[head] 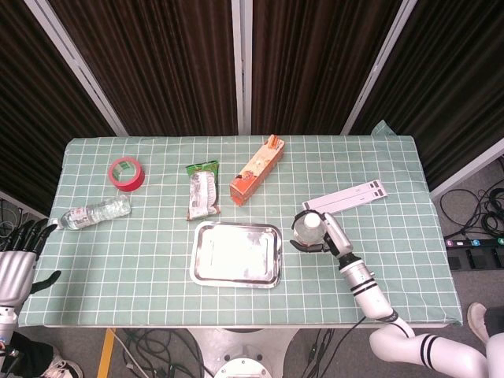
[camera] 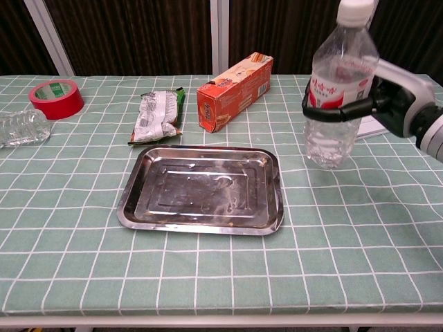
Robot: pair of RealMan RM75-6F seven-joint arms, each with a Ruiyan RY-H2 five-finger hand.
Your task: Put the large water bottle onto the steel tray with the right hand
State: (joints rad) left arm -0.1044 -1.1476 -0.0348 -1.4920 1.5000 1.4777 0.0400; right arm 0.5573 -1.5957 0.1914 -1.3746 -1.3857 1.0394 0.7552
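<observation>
My right hand [camera: 387, 104] [head: 323, 234] grips the large clear water bottle [camera: 336, 90] [head: 307, 227] around its middle. The bottle stands upright with its white cap up, just off the right edge of the steel tray [camera: 202, 188] [head: 236, 253]; whether its base touches the cloth I cannot tell. The tray lies flat with nothing on it near the table's front middle. My left hand [head: 17, 264] hangs off the table's left front corner, fingers spread, holding nothing.
A small water bottle [head: 96, 213] lies at the left edge, a red tape roll [head: 125, 173] behind it. A snack packet [head: 202, 190] and an orange carton [head: 255, 171] sit behind the tray. A white strip [head: 346, 196] lies right of the carton.
</observation>
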